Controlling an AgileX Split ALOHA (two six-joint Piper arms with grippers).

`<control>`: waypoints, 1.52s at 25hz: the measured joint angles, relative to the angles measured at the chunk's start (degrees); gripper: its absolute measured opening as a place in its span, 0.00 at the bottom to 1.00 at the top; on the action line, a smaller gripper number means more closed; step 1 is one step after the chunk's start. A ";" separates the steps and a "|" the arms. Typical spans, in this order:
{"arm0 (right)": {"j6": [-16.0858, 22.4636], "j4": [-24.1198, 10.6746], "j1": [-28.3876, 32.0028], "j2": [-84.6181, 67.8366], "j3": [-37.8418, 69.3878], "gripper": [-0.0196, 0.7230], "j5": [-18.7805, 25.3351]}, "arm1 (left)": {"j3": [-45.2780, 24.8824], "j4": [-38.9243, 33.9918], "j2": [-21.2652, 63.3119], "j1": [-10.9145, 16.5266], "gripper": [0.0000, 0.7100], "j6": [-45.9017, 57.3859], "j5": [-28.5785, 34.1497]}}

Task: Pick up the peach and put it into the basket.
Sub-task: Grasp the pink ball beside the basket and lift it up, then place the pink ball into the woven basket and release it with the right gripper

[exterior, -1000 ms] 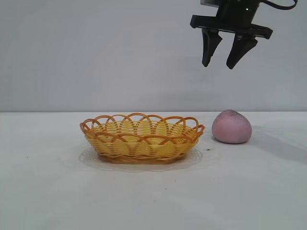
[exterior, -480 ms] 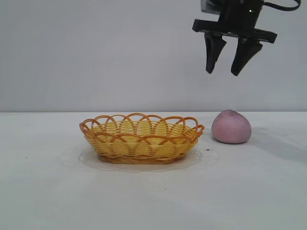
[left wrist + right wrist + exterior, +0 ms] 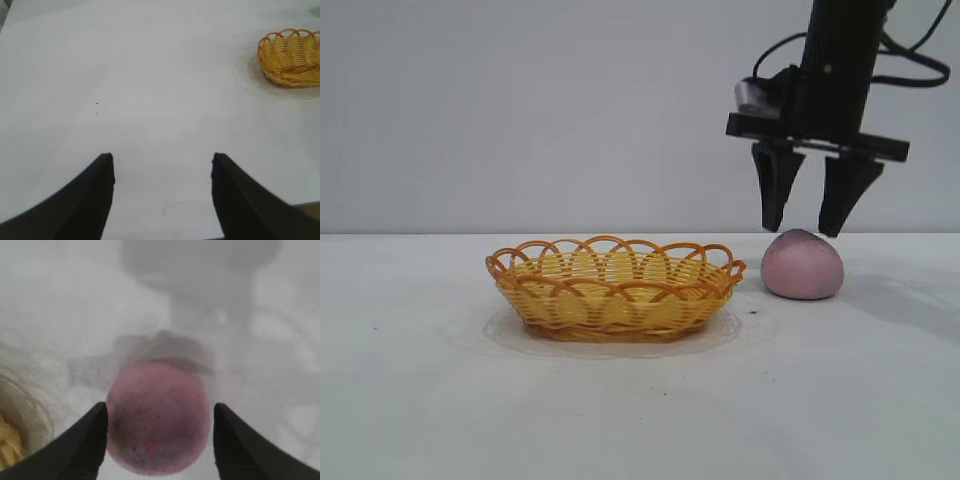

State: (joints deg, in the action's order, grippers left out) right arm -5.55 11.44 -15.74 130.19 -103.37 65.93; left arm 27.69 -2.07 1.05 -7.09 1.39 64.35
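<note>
The dusty-pink peach point(image 3: 803, 266) with a greyish top sits on the white table, to the right of the yellow-orange woven basket point(image 3: 615, 288). My right gripper point(image 3: 805, 230) is open and hangs straight above the peach, its fingertips at the level of the peach's top, one on each side. In the right wrist view the peach point(image 3: 158, 416) lies between my open fingers point(image 3: 85, 440), with almost no gap on either side. My left gripper point(image 3: 162, 160) is open and empty over bare table, far from the basket point(image 3: 292, 57).
The white table point(image 3: 440, 400) stretches around both things. The basket holds nothing. The right arm's cables loop behind its wrist.
My right gripper has come down from high above and shifted slightly right, from well over the peach to its fingertips at the peach's top. It stays open.
</note>
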 joint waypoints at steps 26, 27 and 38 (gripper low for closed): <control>-8.87 5.81 -18.40 -2.41 -0.43 0.03 -1.46 | 0.00 0.00 0.00 0.00 0.53 0.00 -0.04; -8.87 5.69 -18.40 -2.15 -0.43 0.03 -1.59 | 0.00 0.00 0.00 0.00 0.53 0.00 -0.04; -6.99 5.09 -18.40 -2.53 -0.43 0.55 -0.36 | 0.00 0.00 0.00 0.00 0.53 0.00 -0.04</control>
State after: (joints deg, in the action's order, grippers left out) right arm -12.54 16.53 -34.15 127.66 -103.80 65.57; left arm 27.69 -2.07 1.05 -7.09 1.39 64.32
